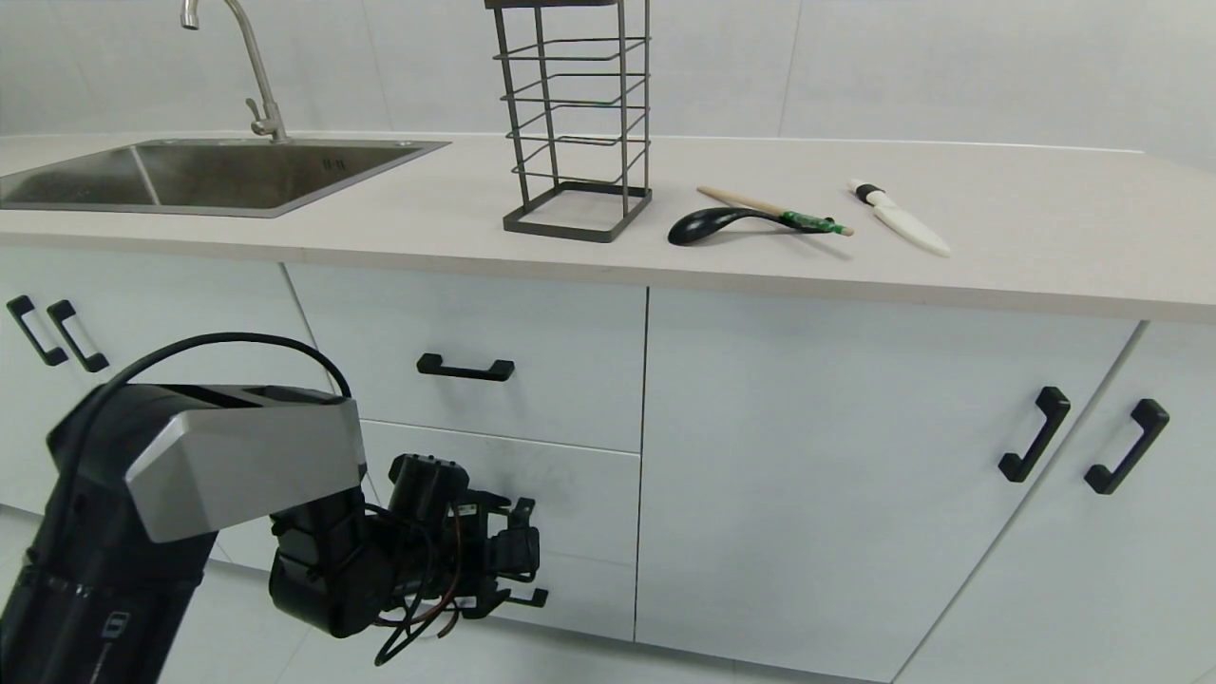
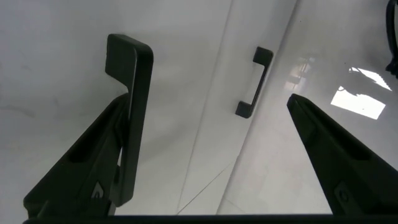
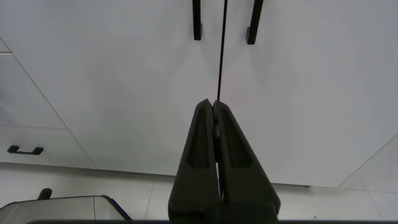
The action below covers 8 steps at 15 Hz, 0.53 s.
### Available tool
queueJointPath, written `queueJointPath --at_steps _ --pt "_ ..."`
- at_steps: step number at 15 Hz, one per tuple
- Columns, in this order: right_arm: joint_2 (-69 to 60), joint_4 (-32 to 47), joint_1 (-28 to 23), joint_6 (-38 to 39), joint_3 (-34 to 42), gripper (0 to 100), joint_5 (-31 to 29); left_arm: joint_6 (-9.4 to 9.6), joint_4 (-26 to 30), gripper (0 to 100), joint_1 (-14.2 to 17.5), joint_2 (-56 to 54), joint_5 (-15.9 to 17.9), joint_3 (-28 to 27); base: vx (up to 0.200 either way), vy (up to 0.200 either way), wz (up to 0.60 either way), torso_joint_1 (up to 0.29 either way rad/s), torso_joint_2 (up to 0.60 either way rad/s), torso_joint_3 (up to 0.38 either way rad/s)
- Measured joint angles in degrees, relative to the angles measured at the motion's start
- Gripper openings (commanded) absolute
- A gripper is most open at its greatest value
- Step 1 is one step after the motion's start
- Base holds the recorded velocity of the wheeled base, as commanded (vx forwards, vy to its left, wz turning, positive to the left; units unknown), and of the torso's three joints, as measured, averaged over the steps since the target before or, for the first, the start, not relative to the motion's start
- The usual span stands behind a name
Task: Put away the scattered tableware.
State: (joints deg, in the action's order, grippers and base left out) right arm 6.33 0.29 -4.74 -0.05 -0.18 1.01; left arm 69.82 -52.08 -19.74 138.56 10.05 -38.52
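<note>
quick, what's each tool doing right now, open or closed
left tool: open, holding nothing
right tool: closed, holding nothing

Ladle (image 1: 708,225) between rack (image 1: 556,231) and knife (image 1: 898,218)

The worktop (image 1: 950,275) is pale, matt and smooth. The sink (image 1: 237,176) is brushed steel, the tap (image 1: 249,57) brighter polished metal. The rack (image 1: 556,233) is dark matt wire. The black spoon (image 1: 708,226) shines, plastic by its look, beside a bare wooden stick (image 1: 746,200). The cabinet fronts (image 1: 807,456) are smooth white with a soft sheen, and their handles (image 1: 465,367) are matt black.
</note>
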Motion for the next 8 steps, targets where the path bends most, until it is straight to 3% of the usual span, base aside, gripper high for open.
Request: queueJointPath --at_steps 8 --pt "0.00 -0.02 0.00 0.02 0.00 0 0.00 0.11 -0.11 100 -0.33 -1.79 0.21 5.49 0.000 0.000 0.00 0.000 0.00 0.000"
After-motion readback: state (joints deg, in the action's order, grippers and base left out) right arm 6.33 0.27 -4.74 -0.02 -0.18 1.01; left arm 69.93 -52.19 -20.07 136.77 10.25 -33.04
